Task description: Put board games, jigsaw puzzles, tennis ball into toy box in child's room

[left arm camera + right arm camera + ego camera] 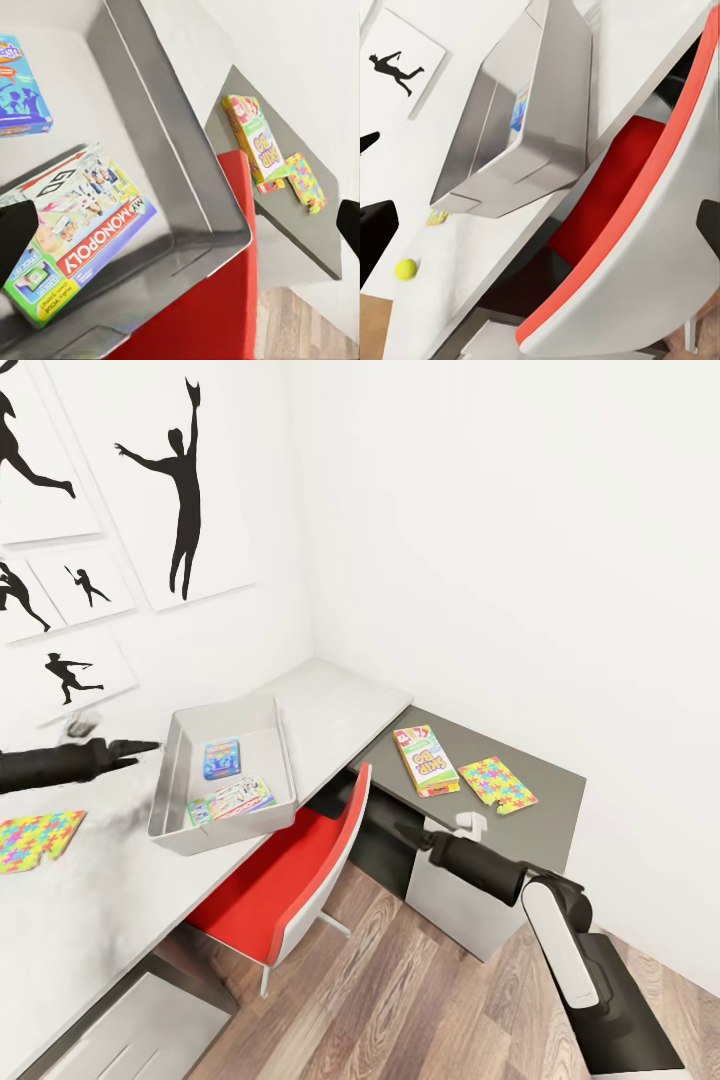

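With two board games already lying in the toy box [170, 755], my left claw [150, 747] hangs released and empty over its rim, so I judge the jigsaw puzzle on the white desk comes next, calling for my left arm's reach.

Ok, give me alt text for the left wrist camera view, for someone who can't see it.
A grey toy box holds a Monopoly board game and a blue game box. Beyond its rim, a Skip-Bo box and a jigsaw puzzle lie on the dark desk section, above a red chair.
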Controlling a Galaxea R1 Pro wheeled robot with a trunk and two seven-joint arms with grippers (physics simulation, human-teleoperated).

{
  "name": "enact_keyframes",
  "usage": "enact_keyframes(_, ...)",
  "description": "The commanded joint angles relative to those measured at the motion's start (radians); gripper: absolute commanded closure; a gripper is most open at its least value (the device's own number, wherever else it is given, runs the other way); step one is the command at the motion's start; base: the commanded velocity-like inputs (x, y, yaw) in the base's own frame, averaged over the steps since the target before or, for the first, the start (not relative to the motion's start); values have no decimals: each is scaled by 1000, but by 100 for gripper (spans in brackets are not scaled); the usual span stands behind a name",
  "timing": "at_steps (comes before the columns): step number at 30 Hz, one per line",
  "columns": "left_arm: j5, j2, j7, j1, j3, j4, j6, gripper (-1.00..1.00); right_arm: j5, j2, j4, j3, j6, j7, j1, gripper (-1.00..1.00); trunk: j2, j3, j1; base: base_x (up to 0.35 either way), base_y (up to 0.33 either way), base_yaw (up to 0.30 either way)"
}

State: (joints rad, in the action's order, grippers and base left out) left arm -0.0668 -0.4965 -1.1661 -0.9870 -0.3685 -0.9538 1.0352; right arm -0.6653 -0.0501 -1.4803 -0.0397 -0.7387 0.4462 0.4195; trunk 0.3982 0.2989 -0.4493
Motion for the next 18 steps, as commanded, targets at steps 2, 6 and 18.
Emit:
enact_keyframes(2,-9,-64,-129,7,-28,5,6,-100,-1,-1,-1,7,-5,4,1,-100,2,2,-1,0,0,0)
enact_keyframes(6,-10,-150,-291,61,-71,39,-2,-100,-1,-1,-1,12,-5,22,0,-100,2,2,-1,0,0,0)
enact_keyframes(18,-5,-209,-405,353,-265,213,-170,-100,0,-2,-3,14,2,52,-10,-100,2,2,-1,-12,0,0)
